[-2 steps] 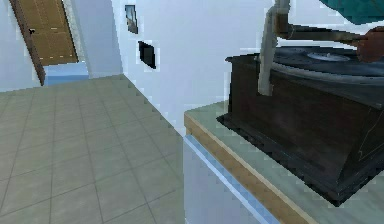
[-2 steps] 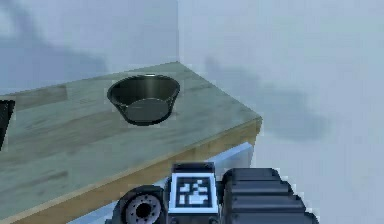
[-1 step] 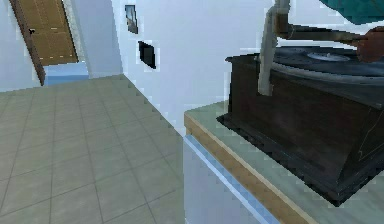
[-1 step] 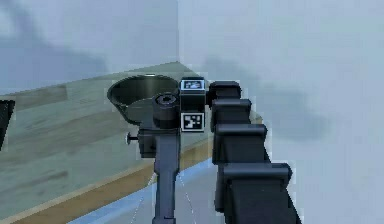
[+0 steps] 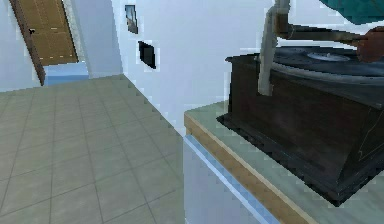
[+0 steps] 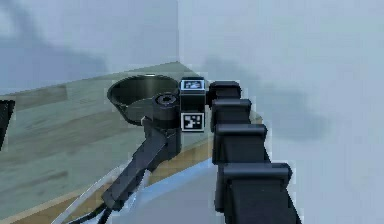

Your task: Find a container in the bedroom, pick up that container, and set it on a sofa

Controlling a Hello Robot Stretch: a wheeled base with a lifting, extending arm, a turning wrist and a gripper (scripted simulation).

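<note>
**Operator:** List what I have ahead of me.

**Spotter:** Forward view, item by item. You have a grey-green tiled floor (image 5: 80,140) across the left. At the far upper left stands a brown wooden panelled door (image 5: 45,35). On the white wall hang a small framed picture (image 5: 131,18) and, lower and nearer, a dark rectangular panel (image 5: 147,54). At your right is a pale-topped counter with a light wood edge (image 5: 215,135). On it stands a dark wooden box gramophone (image 5: 310,110) with a grey platter and a teal horn (image 5: 350,8) at the top edge.

**Operator:** And on the arm's side?

**Spotter:** Arm side view. The wood-topped counter (image 6: 60,130) runs along the left against a pale wall. A dark round metal bowl (image 6: 140,95) sits upright on it, close to the wall corner. The black segmented arm (image 6: 245,150) rises from the bottom edge. At its end are two white marker squares (image 6: 192,120). Your claw (image 6: 120,190) slants down to the left from them, across the counter's front. The bowl stands just behind the claw's upper body; touching or apart, you cannot tell. Whether the claw holds anything, you cannot tell either. A dark corner (image 6: 4,125) shows at the left edge.
</note>
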